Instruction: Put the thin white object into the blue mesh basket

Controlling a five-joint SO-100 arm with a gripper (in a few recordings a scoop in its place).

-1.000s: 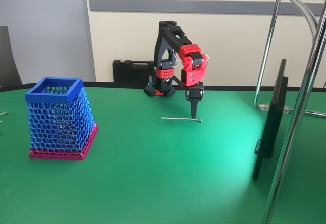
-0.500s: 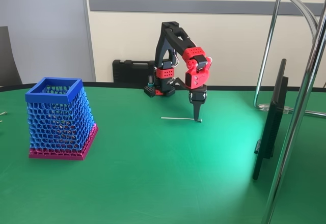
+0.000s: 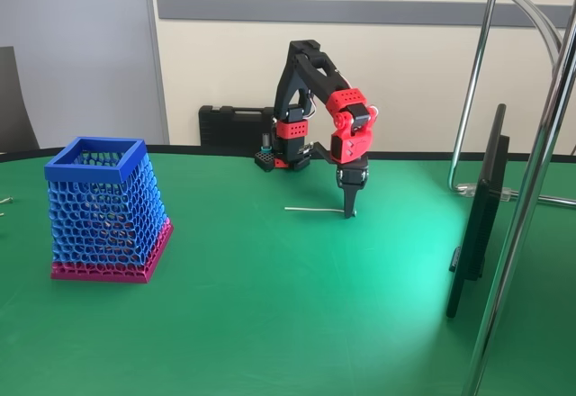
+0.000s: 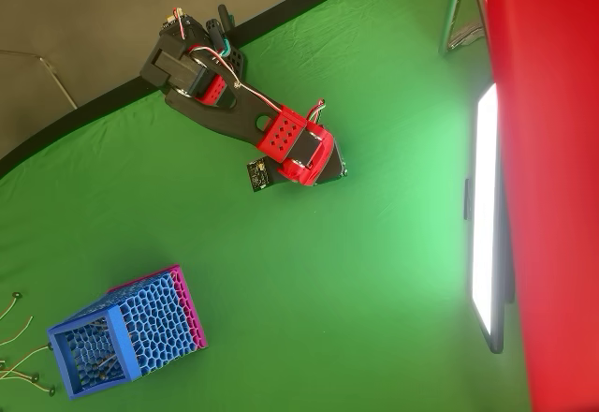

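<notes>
Centre of the fixed view: gripper [image 3: 348, 212] pointing down at the right end of one thin white object [image 3: 313, 209]; its grip unclear; one blue mesh basket [image 3: 106, 209] at left.

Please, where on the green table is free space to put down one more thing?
The wide green stretch between the blue mesh basket and the monitor is bare. It is occupied at the gripper, by the thin white object.

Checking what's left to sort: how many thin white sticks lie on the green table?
Several: one lies by the gripper tip, a few more left of the blue mesh basket. Others may sit hidden inside the blue mesh basket.
</notes>
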